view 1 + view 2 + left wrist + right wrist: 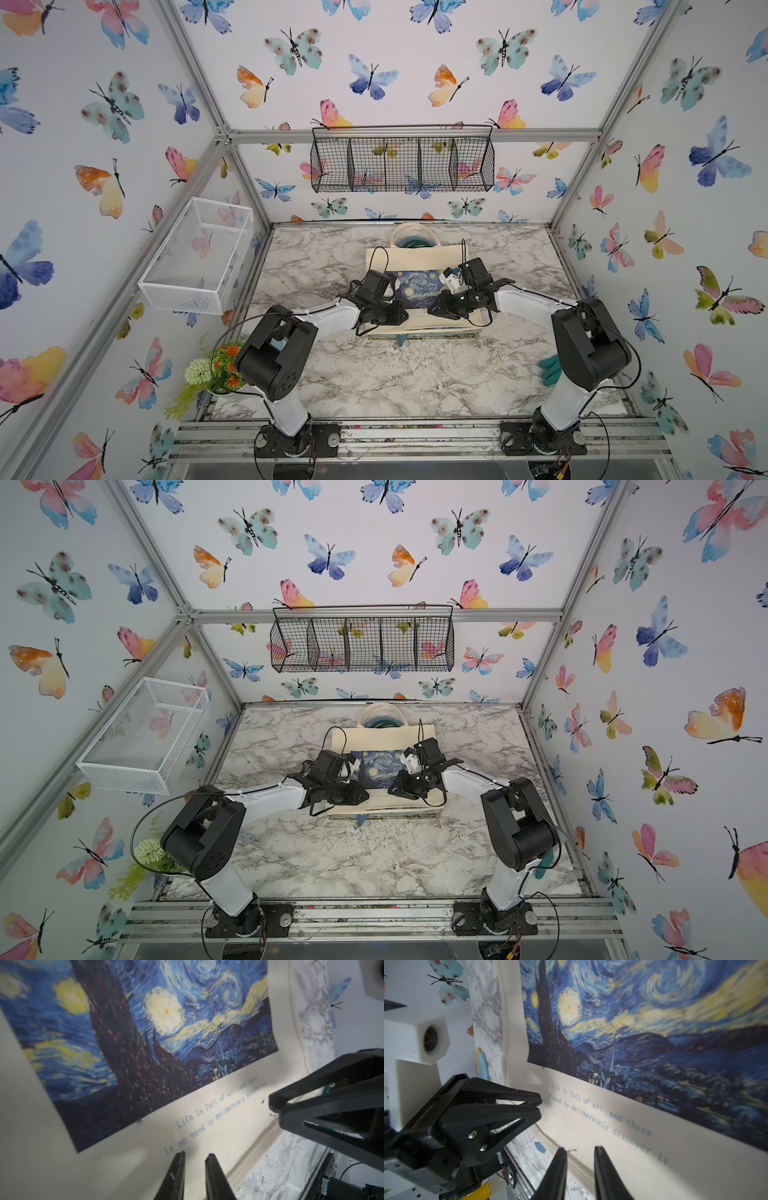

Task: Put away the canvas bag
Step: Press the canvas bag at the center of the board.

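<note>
- Plainly, the job has barely begun: the canvas bag (417,259) lies flat and unfolded on the marble table (374,374), just below the middle of the frame in both top views. Its handles (411,232) loop toward the back wall.
- My left gripper (196,1154) hangs over the cloth below the printed painting (145,1032), near the bag's bottom seam. Its jaws stand a narrow way apart with nothing between them.
- My right gripper (580,1148) is over that same seam, further along it, jaws likewise parted by a small gap. I see bare cloth through the gap and no fold pinched in it.
- The two claws face each other across the lower middle of the bag, near but not touching.
- Whether either set of fingertips touches the cloth, I cannot tell.
- Done so far, as I judge it: only the approach. No corner is lifted, no crease is made, and the bag sits wholly on the table.
- Left to do: take hold of the lower edge, most likely fold or gather the bag, then carry it to a storage place.
- The task names no such place. The white mesh basket (195,253) at the left of the frame and the black wire basket (402,164) at upper centre hold nothing I can see, and I cannot tell which is meant.
</note>
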You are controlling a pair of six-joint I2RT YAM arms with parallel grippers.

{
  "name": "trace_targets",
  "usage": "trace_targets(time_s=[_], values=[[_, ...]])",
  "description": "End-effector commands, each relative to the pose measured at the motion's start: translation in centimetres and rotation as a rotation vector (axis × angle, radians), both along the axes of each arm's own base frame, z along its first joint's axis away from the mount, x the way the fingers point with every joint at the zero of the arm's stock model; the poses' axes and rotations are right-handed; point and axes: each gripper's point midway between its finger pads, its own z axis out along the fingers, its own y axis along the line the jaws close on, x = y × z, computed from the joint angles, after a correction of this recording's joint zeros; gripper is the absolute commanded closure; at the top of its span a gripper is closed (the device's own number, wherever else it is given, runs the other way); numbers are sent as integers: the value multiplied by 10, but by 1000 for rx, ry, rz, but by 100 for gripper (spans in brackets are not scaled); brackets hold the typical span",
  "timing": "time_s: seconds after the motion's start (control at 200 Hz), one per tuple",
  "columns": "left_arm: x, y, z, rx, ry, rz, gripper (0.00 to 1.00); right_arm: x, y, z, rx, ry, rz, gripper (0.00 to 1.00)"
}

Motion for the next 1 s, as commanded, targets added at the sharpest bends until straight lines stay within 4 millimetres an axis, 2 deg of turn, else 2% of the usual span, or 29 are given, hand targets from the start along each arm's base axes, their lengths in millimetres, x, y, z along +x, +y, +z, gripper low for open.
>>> trace_targets(time_s=[0.0, 0.19, 0.42, 0.566, 0.726, 0.781, 0.841, 0.916, 0.991], values=[[-6, 7, -10, 66, 17, -34, 78, -12, -10, -27, -63, 60, -13, 73], [-13, 23, -27, 119, 61, -35, 79, -34, -37, -53, -195, 109, -16, 71], [-16, 48, -42, 126, 103, 11, 79, -42, -90, -66, -440, 114, -143, 70], [-21, 59, -49, 133, 121, 28, 79, -40, -116, -66, -457, 140, -225, 68], [-20, 75, -49, 142, 114, 68, 80, -25, -139, -54, -443, 131, -297, 68], [-16, 81, -42, 134, 96, 91, 80, -16, -142, -43, -442, 105, -307, 68], [-10, 83, -25, 91, 55, 108, 79, -6, -143, -27, -439, 65, -314, 68], [3, 87, 7, 42, -38, 137, 77, 12, -144, 2, -438, -6, -341, 68], [18, 95, 59, -18, -179, 176, 74, 34, -149, 41, -435, -104, -392, 67]])
